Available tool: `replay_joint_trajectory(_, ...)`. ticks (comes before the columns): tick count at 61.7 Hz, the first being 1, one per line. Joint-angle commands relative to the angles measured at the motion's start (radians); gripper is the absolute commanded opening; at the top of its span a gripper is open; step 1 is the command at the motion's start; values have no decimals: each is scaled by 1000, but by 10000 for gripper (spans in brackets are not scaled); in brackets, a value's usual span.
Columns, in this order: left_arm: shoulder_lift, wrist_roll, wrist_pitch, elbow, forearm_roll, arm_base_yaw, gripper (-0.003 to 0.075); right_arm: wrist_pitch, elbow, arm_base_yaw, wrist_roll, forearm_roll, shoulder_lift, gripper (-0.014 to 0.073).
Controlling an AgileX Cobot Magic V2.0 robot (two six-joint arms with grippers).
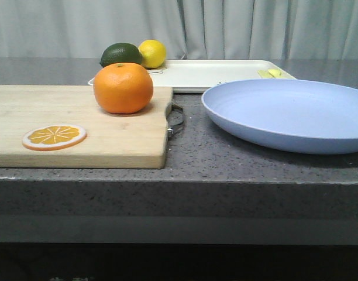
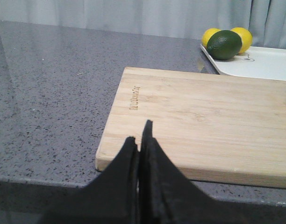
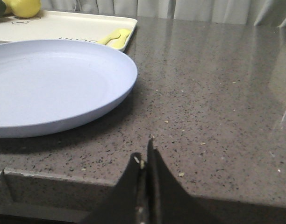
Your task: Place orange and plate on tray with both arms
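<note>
The orange [image 1: 123,88] stands on the far right part of a wooden cutting board [image 1: 79,132]. The pale lavender-blue plate [image 1: 287,111] lies on the grey table to the right of the board; it also shows in the right wrist view [image 3: 49,84]. The cream-white tray [image 1: 220,73] lies behind both. My left gripper [image 2: 139,133] is shut and empty, low at the table's front edge before the board's left end [image 2: 203,121]; the orange is out of that view. My right gripper [image 3: 144,151] is shut and empty at the front edge, right of the plate. Neither gripper shows in the front view.
A flat orange slice [image 1: 54,137] lies on the board's front. A dark green avocado [image 1: 120,54] and a yellow lemon [image 1: 152,53] sit at the tray's left end. A small yellow item [image 1: 271,73] lies on the tray's right end. A metal handle [image 1: 175,117] sticks out of the board's right side.
</note>
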Motion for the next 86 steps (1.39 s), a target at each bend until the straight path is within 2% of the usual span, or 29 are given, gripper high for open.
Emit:
replay_joint_trajectory(1, -21, -8, -86, 5, -9, 3, -18, -76, -5, -5, -6, -6, -21, -112)
replay_joint_trajectory(86, -21, -8, -109, 5, -11, 3, -18, -83, -5, -5, -6, -5, -21, -112)
